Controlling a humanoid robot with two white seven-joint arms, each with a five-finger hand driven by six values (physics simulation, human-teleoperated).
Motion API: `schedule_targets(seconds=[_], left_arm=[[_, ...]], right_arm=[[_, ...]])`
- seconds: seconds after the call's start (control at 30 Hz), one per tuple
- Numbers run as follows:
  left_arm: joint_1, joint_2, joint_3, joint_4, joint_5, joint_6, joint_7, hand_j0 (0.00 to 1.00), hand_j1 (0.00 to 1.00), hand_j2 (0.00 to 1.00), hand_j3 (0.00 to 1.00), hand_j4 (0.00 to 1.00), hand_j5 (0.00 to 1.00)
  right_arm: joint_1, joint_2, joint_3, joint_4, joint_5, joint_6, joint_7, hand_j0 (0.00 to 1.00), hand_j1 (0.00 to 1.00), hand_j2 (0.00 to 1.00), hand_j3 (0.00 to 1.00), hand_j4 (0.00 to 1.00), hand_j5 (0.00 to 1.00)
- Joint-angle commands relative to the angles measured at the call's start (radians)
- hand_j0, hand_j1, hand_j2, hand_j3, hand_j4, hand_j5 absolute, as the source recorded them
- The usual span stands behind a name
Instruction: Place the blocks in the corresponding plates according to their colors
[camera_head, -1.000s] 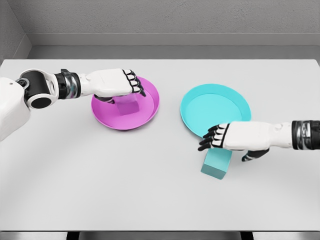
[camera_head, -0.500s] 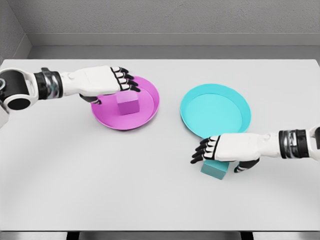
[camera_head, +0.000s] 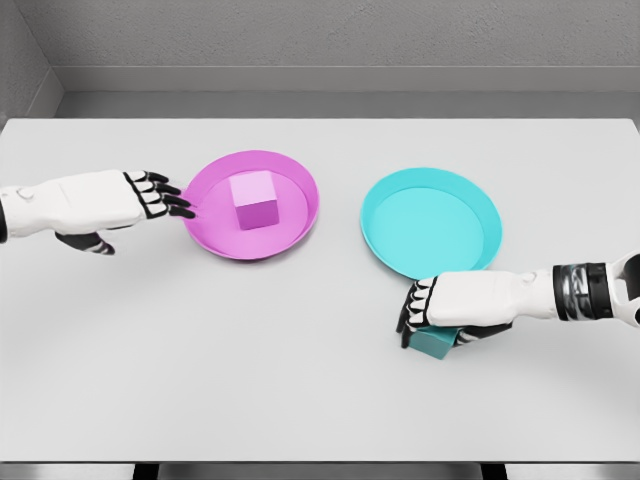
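My right hand (camera_head: 440, 312) clamps the teal cube (camera_head: 433, 342) for its cyan plate (camera_head: 432, 222); left hand (camera_head: 110, 200) is released, pink cube (camera_head: 255, 200) sits plated.

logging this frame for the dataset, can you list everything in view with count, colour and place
table: 1, light grey, fills most of the view
pink plate: 1, magenta, left of centre
cyan plate: 1, right of centre, holds nothing
pink block: 1, inside the pink plate
cyan block: 1, teal, on the table just in front of the cyan plate, mostly under the right hand
left hand: 1, white with black fingers, open, left of the pink plate
right hand: 1, white with black fingers, curled over the cyan block
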Motion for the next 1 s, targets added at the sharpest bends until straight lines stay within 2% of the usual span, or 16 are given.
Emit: schedule_targets(seconds=[0.0,0.27,0.4,0.73,0.87,0.97], left_arm=[[0.0,0.034,0.044,-0.01,0.018,0.002,0.001,1.0,1.0,1.0,1.0,1.0,1.0],[0.048,0.051,0.077,-0.013,0.018,0.002,-0.002,1.0,1.0,1.0,1.0,1.0,1.0],[0.049,0.049,0.077,-0.031,0.017,0.002,-0.004,1.0,1.0,1.0,1.0,1.0,1.0],[0.058,0.051,0.085,-0.033,0.012,0.002,-0.005,1.0,1.0,1.0,1.0,1.0,1.0],[0.057,0.049,0.085,-0.033,0.009,0.002,-0.005,1.0,1.0,1.0,1.0,1.0,1.0],[0.057,0.049,0.085,-0.031,0.011,0.002,-0.005,1.0,1.0,1.0,1.0,1.0,1.0]], right_arm=[[0.0,0.001,0.002,0.0,0.013,-0.004,0.005,0.52,0.52,0.52,0.52,0.52,0.52],[-0.021,0.001,-0.018,-0.006,0.013,-0.004,0.005,0.52,0.52,0.52,0.52,0.52,0.52],[-0.023,0.001,-0.053,-0.008,0.01,-0.004,0.005,0.52,0.52,0.52,0.52,0.52,0.52],[-0.107,0.001,-0.07,0.002,0.0,-0.004,0.005,0.51,0.51,0.51,0.51,0.51,0.51],[-0.118,0.001,-0.074,0.003,0.0,-0.004,0.005,0.51,0.51,0.51,0.51,0.51,0.51],[-0.144,0.026,-0.082,0.064,0.0,-0.004,0.005,0.51,0.51,0.51,0.51,0.51,0.51]])
